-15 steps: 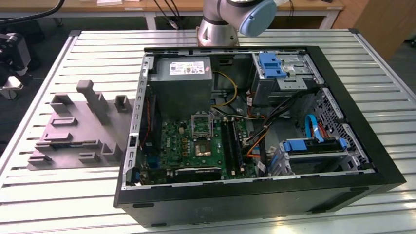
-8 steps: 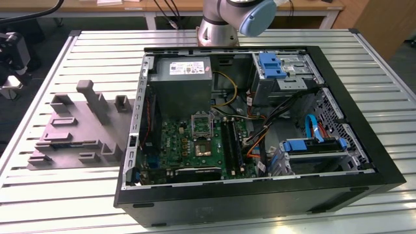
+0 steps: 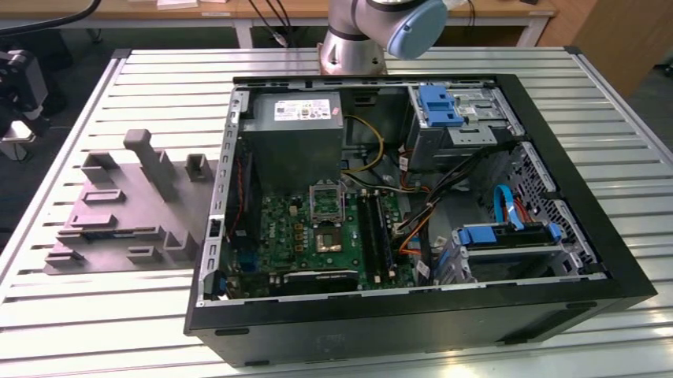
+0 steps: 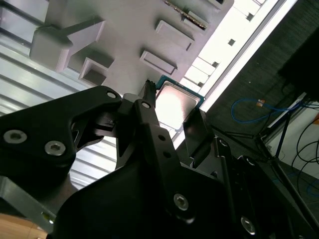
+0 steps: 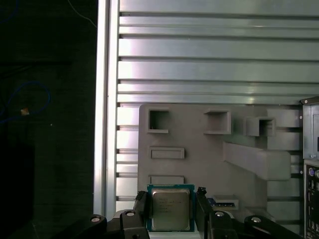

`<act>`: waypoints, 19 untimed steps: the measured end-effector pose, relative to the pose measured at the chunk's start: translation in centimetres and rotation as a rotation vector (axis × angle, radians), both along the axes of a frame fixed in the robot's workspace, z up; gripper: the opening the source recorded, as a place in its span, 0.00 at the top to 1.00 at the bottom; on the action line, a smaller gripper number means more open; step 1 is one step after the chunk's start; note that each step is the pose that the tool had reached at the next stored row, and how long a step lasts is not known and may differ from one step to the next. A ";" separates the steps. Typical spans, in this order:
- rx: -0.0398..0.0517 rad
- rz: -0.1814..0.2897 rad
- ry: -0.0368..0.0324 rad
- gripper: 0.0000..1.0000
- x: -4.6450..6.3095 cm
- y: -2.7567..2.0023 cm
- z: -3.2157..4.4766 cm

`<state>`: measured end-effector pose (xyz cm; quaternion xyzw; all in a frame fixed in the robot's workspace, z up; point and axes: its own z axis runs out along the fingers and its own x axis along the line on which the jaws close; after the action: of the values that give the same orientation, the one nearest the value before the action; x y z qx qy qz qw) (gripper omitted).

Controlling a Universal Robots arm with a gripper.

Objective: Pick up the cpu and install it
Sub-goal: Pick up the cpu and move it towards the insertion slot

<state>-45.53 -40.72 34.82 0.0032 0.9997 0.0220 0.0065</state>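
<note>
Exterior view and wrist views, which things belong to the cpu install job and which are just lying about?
Job: cpu, gripped by the hand; grey tray; board socket; computer case.
Lying about: power supply; blue drive bracket; slatted table.

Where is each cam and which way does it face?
Exterior view: off the arm, above, looking down into the open case, tray at the exterior view's left; arm behind the case.
First wrist view: on the wrist, facing tray and table past the claw, shut on the cpu.
Second wrist view: on the wrist, looking along the claw at the cpu, tray beyond.
Shared: claw and cpu in both wrist views; tray in all three.
</note>
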 end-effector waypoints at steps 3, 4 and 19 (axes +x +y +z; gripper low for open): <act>0.0001 0.000 0.0000 0.53 0.0 0.00 0.09; 0.0000 0.000 0.0000 0.53 0.0 0.00 0.12; 0.0000 0.000 0.0000 0.53 0.0 0.01 1.66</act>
<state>-45.53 -40.71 36.48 0.0032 0.9997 0.0220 0.0064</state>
